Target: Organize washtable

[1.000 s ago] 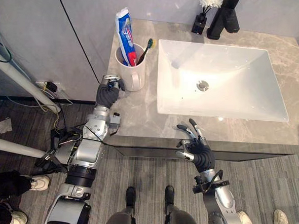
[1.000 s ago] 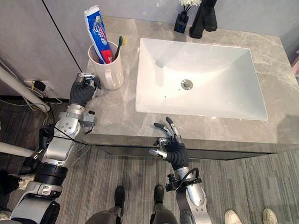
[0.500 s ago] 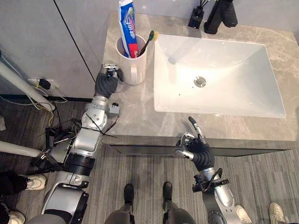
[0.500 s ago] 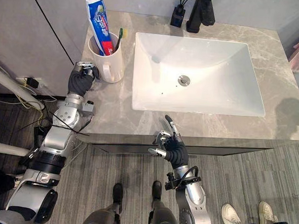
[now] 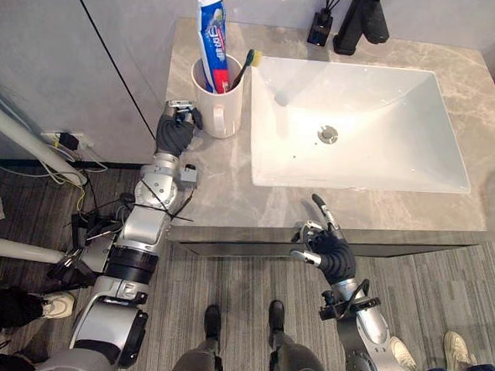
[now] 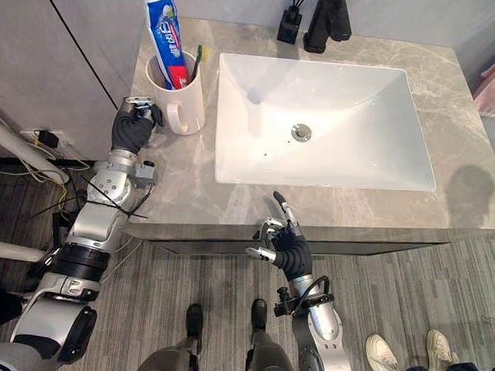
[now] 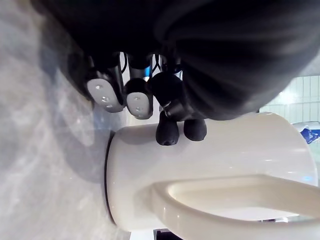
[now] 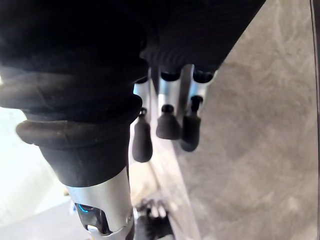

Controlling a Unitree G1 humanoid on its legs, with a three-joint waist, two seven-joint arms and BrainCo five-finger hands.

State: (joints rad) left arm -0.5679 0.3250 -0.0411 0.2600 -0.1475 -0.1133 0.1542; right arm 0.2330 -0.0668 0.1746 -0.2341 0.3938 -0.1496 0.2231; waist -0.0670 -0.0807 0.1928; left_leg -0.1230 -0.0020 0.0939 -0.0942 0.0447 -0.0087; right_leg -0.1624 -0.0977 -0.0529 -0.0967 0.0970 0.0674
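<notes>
Mug (image 5: 221,108) first: you will find it upright near the back left corner of the marble washtable (image 5: 222,184), just beside the left rim of the white sink (image 5: 387,101), with its handle (image 7: 225,200) turned toward the counter's front edge. A blue-and-white toothpaste tube (image 5: 213,32) stands tall in it, and a toothbrush (image 5: 246,66) with a green head leans out toward the sink. Your left hand (image 5: 175,132) sits on the counter right at the left side of the mug. Look at its wrist view and you see the fingers curled in, with the dark fingertips (image 7: 167,132) resting against the mug's pale wall just above the handle; they are not wrapped round the handle, and nothing lies inside the curl. You cannot see the thumb there, so take the contact as a touch, not a grasp. Your right hand (image 5: 332,251) hangs at the front edge of the washtable, in front of the sink and well apart from the mug. Its fingers (image 8: 167,125) are loose and spread, one of them reaching up over the counter's edge, and it has hold of nothing. At the back of the counter, behind the sink, you have the black faucet (image 5: 358,24), and just beside it a small black vase (image 5: 320,28) with a white flower.
</notes>
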